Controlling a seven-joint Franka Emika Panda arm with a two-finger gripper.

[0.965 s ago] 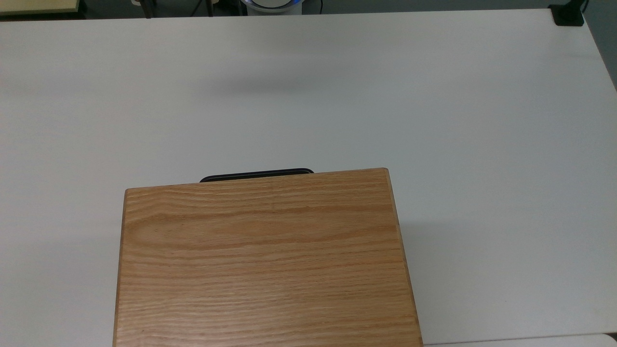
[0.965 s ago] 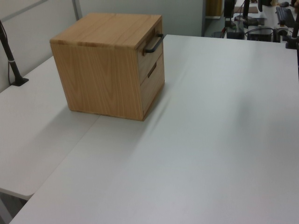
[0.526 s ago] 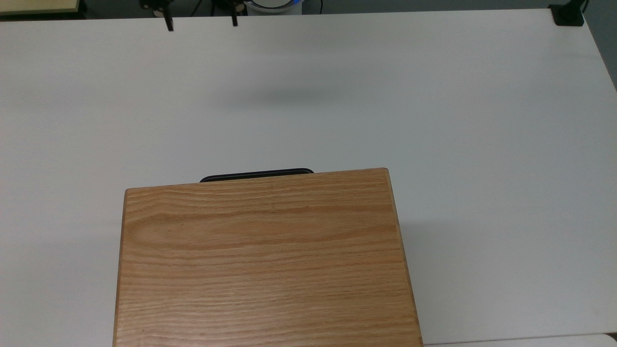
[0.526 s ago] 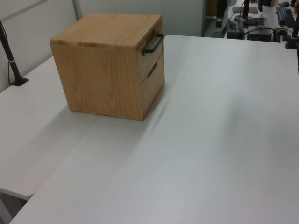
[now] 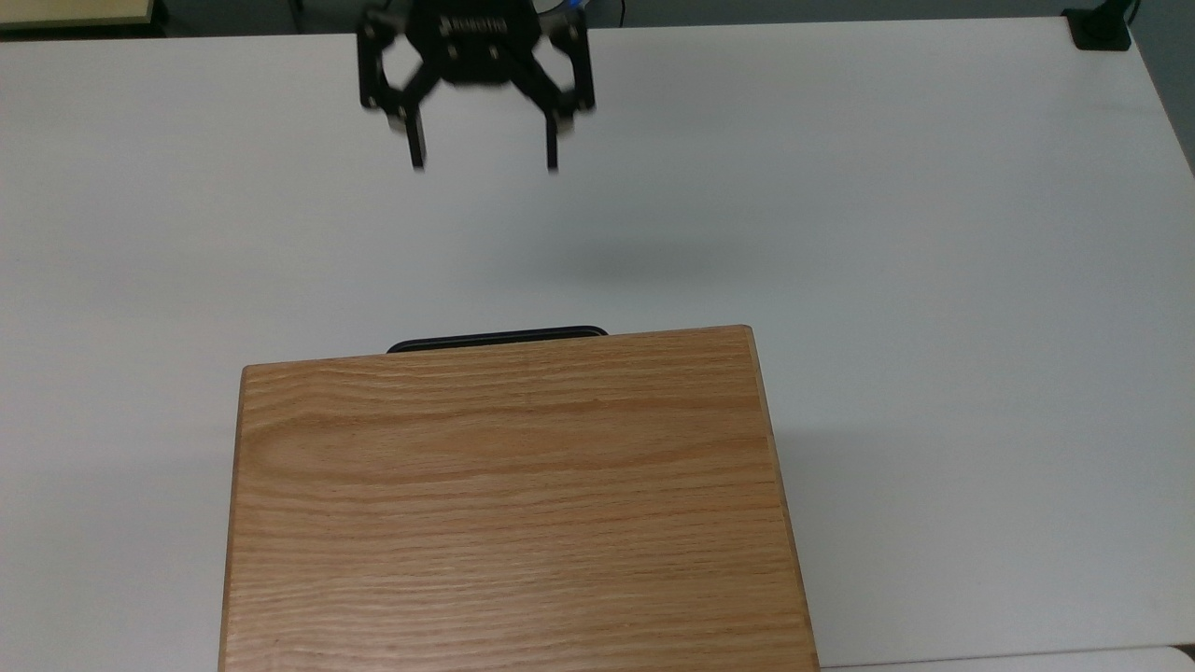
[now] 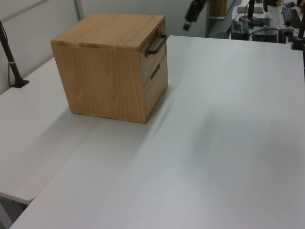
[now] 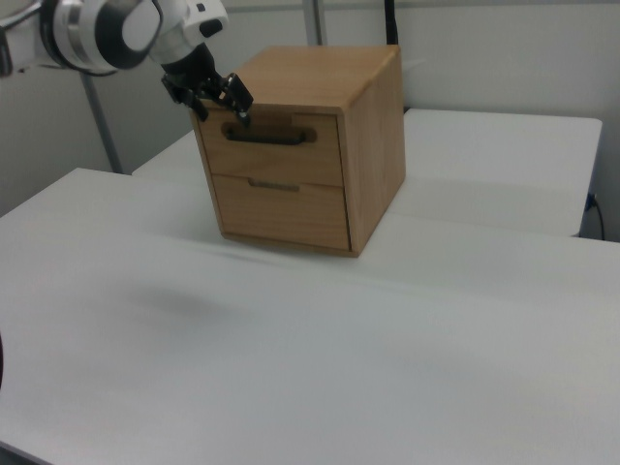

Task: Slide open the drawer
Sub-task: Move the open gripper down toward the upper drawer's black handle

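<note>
The drawer (image 7: 276, 147) is the upper of two fronts in a light oak cabinet (image 5: 509, 495) and sits flush and shut. Its thin black bar handle (image 7: 270, 137) pokes out past the cabinet top's far edge in the top view as the handle (image 5: 498, 338), and shows in the left view as the handle (image 6: 156, 44). My gripper (image 5: 485, 164) hangs open in the air over the table, well short of the handle, fingers pointing toward the cabinet. It appears beyond the cabinet in the left view, gripper (image 6: 187, 25), and by the cabinet's upper left corner in the right view, gripper (image 7: 221, 107). Nothing is between the fingers.
The cabinet stands on a wide white table (image 5: 934, 233). A lower drawer front with a slot (image 7: 275, 183) sits under the top one. A black clamp (image 5: 1101, 28) is at the top view's far right corner; a black post (image 6: 9, 57) stands at the left view's left.
The gripper has come in from the top view's far edge toward the cabinet. Its shadow on the table has shifted nearer the handle. The drawer has not moved.
</note>
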